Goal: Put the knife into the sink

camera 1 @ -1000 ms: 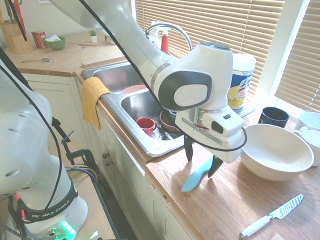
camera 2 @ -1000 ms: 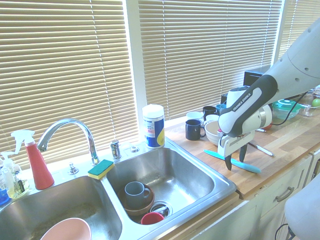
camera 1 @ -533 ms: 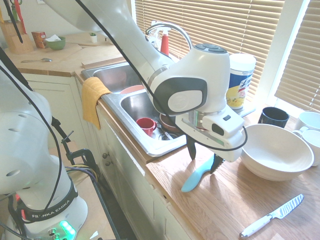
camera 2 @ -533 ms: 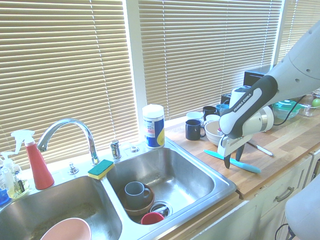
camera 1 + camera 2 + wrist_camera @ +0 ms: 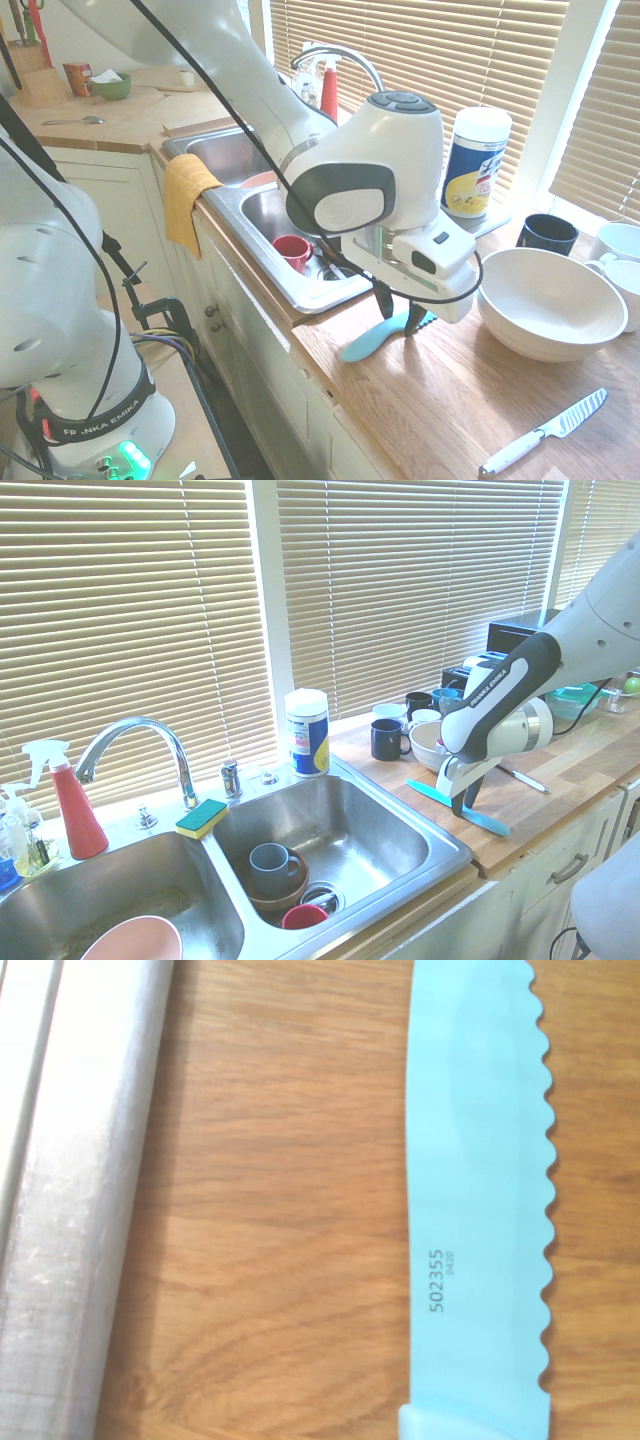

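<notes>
The turquoise knife [image 5: 362,344] lies along the wooden counter just right of the sink [image 5: 300,290], its handle pointing at the counter's front edge. My gripper [image 5: 400,318] reaches down over its middle, fingers closing in on both sides of it. From the other side the knife [image 5: 490,823] sticks out on both sides of the gripper [image 5: 463,805], right beside the sink's rim [image 5: 440,830]. In the wrist view the serrated blade [image 5: 480,1190] runs over the wood, close to the steel rim [image 5: 80,1210]. Whether the knife is off the counter I cannot tell.
A large white bowl [image 5: 550,300], a black mug [image 5: 547,232] and a white-handled knife [image 5: 540,433] sit on the counter beyond the gripper. A wipes canister [image 5: 475,165] stands behind the sink. The near basin holds a red cup [image 5: 292,250], a grey mug and a bowl [image 5: 275,870].
The fingers are closing from wide open onto the knife. The arm and the knife have shifted toward the sink, and the handle has swung closer to the counter's front edge.
</notes>
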`<state>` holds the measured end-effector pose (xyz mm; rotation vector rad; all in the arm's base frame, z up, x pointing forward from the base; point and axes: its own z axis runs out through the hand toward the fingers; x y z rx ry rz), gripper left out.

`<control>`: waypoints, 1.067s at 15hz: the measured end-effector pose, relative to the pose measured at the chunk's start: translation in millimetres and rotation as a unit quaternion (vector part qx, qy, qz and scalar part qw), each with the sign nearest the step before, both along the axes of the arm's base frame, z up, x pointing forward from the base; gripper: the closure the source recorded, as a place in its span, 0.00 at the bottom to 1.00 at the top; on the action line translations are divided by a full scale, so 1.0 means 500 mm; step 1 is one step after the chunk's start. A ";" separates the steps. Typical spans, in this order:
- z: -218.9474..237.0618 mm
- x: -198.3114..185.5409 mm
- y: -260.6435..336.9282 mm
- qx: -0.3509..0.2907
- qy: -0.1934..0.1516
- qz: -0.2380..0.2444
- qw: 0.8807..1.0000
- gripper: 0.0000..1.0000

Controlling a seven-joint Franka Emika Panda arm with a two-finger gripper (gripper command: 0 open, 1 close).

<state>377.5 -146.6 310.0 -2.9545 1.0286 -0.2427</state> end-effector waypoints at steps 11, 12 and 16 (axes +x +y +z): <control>0.017 0.002 -0.018 0.004 -0.009 -0.016 1.000 1.00; 0.037 0.008 -0.025 0.003 -0.017 -0.019 1.000 1.00; 0.131 0.013 -0.031 0.003 -0.043 -0.022 0.999 1.00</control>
